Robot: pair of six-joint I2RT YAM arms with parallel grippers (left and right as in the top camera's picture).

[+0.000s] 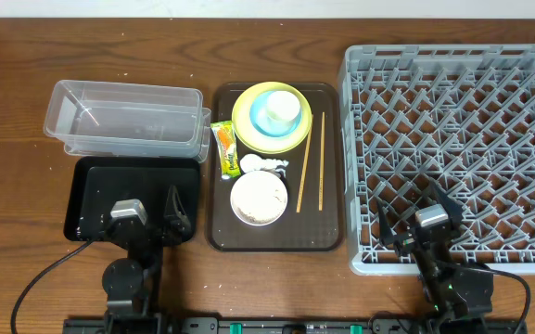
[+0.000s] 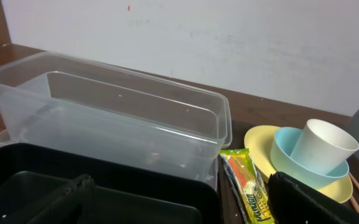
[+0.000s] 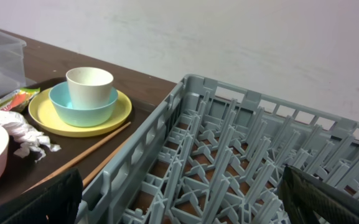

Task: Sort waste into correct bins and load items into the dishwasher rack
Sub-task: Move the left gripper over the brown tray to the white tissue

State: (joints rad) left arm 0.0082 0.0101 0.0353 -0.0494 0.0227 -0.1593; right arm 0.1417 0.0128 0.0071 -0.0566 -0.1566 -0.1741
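The brown tray (image 1: 327, 232) holds a yellow plate (image 1: 248, 134) with a light blue bowl (image 1: 260, 116) and a white cup (image 1: 284, 107) stacked on it. Beside them lie the green-and-orange wrapper (image 1: 226, 148), a crumpled white scrap (image 1: 260, 164), a whitish bowl (image 1: 259, 199) with white rice-like contents, and two wooden chopsticks (image 1: 304, 172). The clear tub (image 1: 123, 116) and black tub (image 1: 95, 190) stand to the left. The grey rack (image 1: 452, 148) stands to the right. My left gripper (image 1: 146, 211) is open and empty over the black tub (image 2: 135, 199). My right gripper (image 1: 415, 221) is open and empty over the rack's front left corner (image 3: 260, 155).
The left wrist view shows the clear tub (image 2: 104, 118), wrapper (image 2: 244, 186), plate (image 2: 257, 146), blue bowl (image 2: 288, 158) and cup (image 2: 322, 146). The right wrist view shows the cup (image 3: 90, 84), scrap (image 3: 20, 134), a chopstick (image 3: 98, 149) and the rack wall. A pale wall stands behind.
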